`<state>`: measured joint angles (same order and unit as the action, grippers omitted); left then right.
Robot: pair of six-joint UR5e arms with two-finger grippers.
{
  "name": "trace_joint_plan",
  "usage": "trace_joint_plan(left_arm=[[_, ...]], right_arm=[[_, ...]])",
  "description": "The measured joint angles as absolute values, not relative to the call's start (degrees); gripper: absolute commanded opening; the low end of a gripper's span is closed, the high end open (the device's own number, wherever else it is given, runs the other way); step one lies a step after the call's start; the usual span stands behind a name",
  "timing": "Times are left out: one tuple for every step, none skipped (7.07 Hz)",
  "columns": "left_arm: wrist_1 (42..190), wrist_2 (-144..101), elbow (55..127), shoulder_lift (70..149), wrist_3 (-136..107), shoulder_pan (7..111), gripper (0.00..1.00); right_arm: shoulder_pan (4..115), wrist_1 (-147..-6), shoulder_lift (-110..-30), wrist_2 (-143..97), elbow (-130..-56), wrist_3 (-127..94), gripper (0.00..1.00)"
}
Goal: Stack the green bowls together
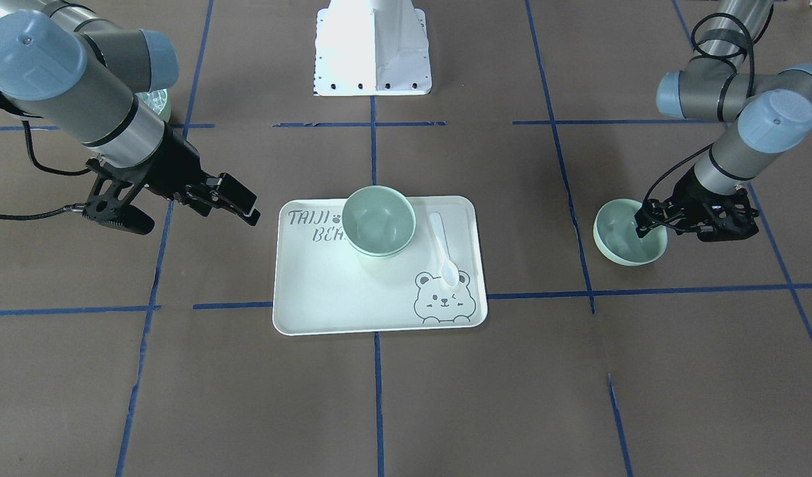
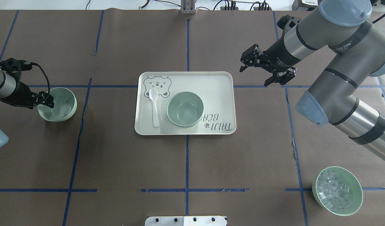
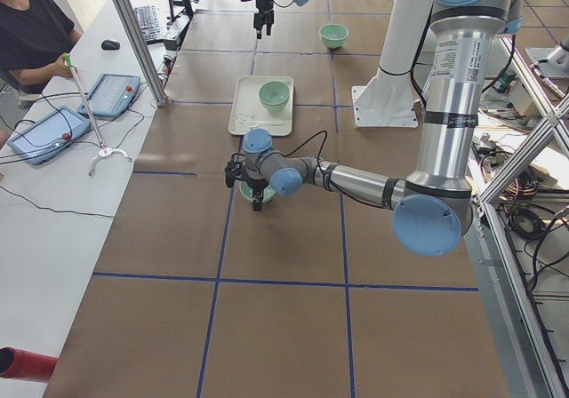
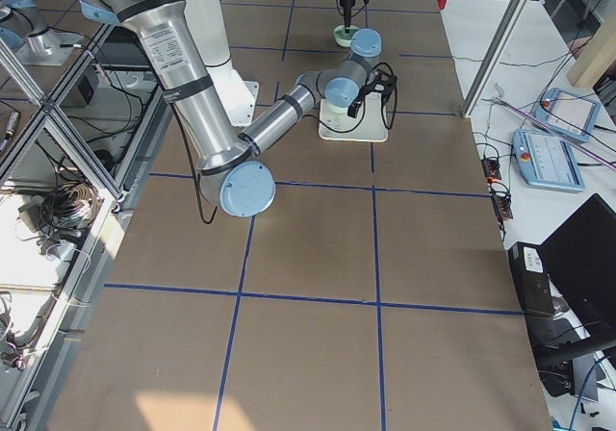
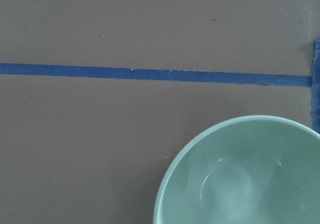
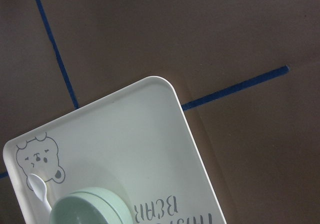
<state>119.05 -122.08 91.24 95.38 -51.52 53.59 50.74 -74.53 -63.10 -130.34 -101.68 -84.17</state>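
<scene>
Green bowls (image 2: 184,108), left end effector (image 2: 49,99) on rim of lone bowl (image 2: 62,106), grip unclear, right end effector (image 2: 255,75) spread, empty

bench (image 2: 117,163): brown sheet cover, blue tape (image 2: 186,175) grid stuck flat on it. four things sit directly on it.
- pale bear-print tray (image 2: 217,94), bench centre, just inboard of the right tool (image 2: 255,76); that tool hangs off the tray's far corner, not over it.
- one green bowl (image 2: 62,106) right at the left tool (image 2: 48,99); tool tip is over the rim on the arm's side, contact can't be judged.
- bowl of clear cubes (image 2: 337,190), well apart from the right tool, back toward the robot's side.
- white base plate (image 1: 372,59) at the robot's edge, between both tools and far from each.
</scene>
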Motion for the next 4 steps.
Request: trace_joint_plan(left_arm=[[119.25, -122.08, 90.88, 95.54, -51.33, 53.58, 0.0], [119.3, -122.23, 90.92, 95.59, -51.29, 53.59, 0.0], [119.2, -122.52, 92.1, 95.68, -51.94, 53.6, 0.0], [118.57, -123.17, 94.7, 96.4, -54.1, 53.58, 0.0]], right_arm=[[50.76, -74.53, -63.16, -130.34, -101.69, -84.13, 1.0], [50.92, -74.55, -63.27, -130.36, -101.69, -84.12, 1.0], [51.25, -74.58, -63.49, -130.4, -101.69, -84.11, 1.0], [51.9, -74.63, -64.08, -130.42, -101.72, -83.71, 1.0]])
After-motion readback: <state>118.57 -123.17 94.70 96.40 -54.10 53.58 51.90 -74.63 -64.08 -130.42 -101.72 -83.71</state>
